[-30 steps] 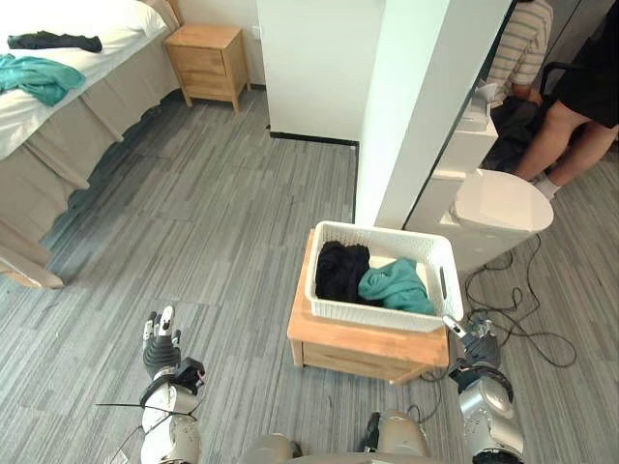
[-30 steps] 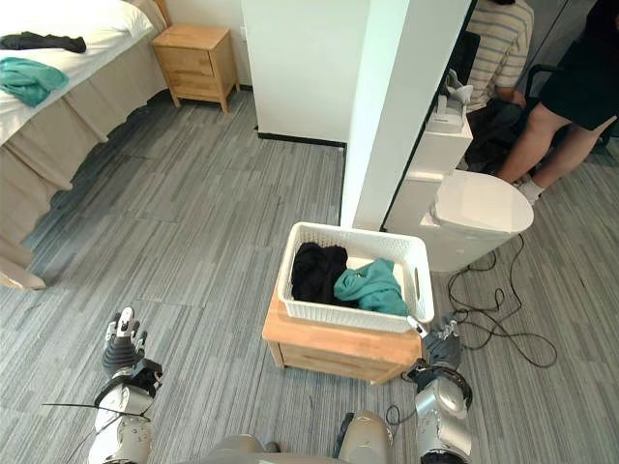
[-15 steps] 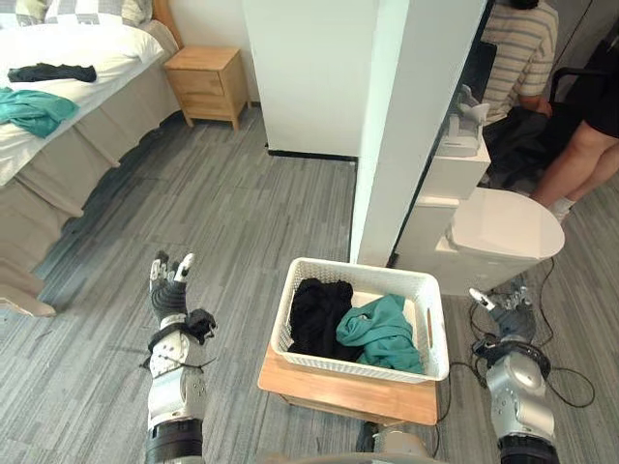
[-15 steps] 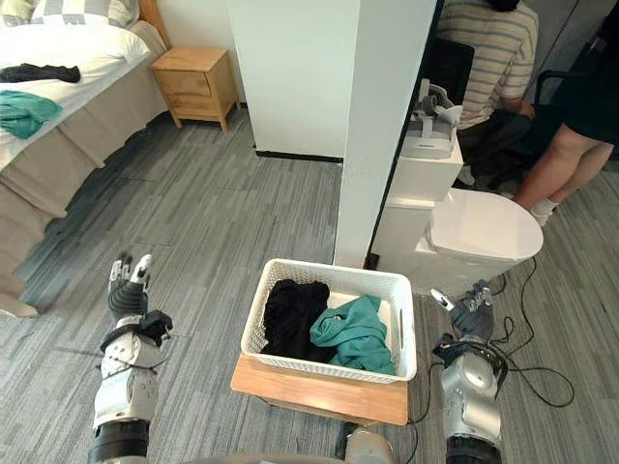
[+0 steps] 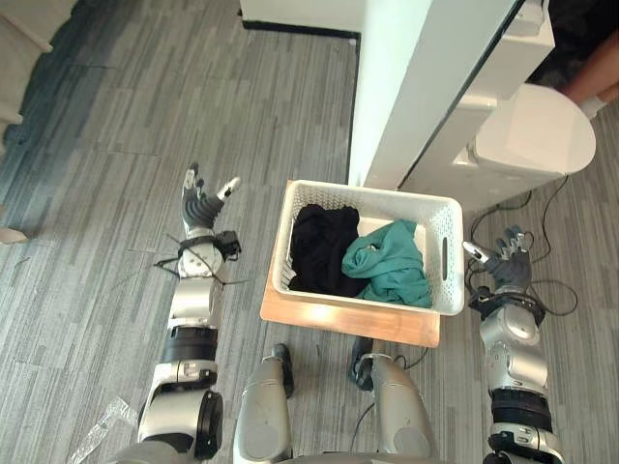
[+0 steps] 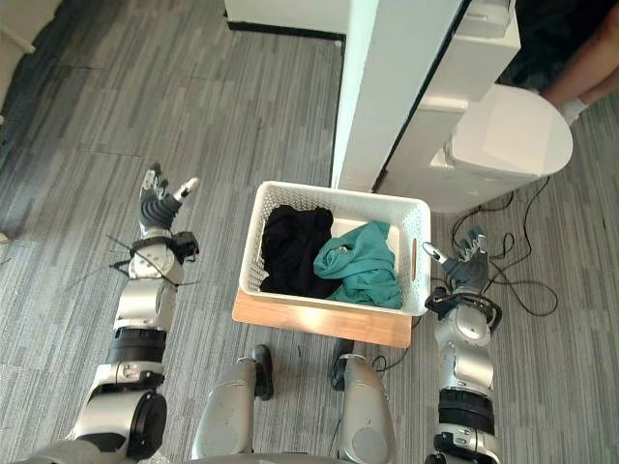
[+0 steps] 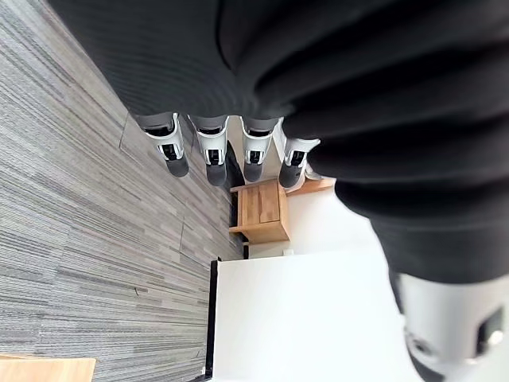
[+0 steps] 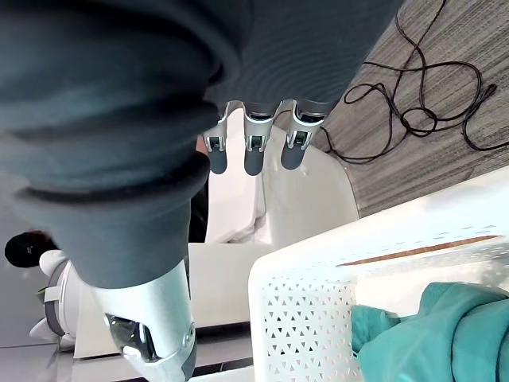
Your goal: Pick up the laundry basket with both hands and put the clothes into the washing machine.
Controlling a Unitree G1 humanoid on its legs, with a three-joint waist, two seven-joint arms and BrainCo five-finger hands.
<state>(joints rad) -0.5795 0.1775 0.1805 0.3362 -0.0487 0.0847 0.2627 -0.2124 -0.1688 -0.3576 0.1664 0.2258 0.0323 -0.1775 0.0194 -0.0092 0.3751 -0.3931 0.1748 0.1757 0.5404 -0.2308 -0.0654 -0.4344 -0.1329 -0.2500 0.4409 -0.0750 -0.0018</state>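
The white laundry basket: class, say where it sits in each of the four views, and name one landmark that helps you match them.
Left eye view: basket at centre, on a wooden stand.
Right eye view: basket at centre, slightly further left.
Left wrist view: not in it.
Right wrist view: basket close up, perforated wall and rim, teal cloth inside.
Shared landmark: the white toilet, beyond the basket in both eye views and the right wrist view.

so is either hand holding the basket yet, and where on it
Nothing is held. The left hand is open, off to one side of the laundry basket; the right hand is open close by the other side, gripping nothing.
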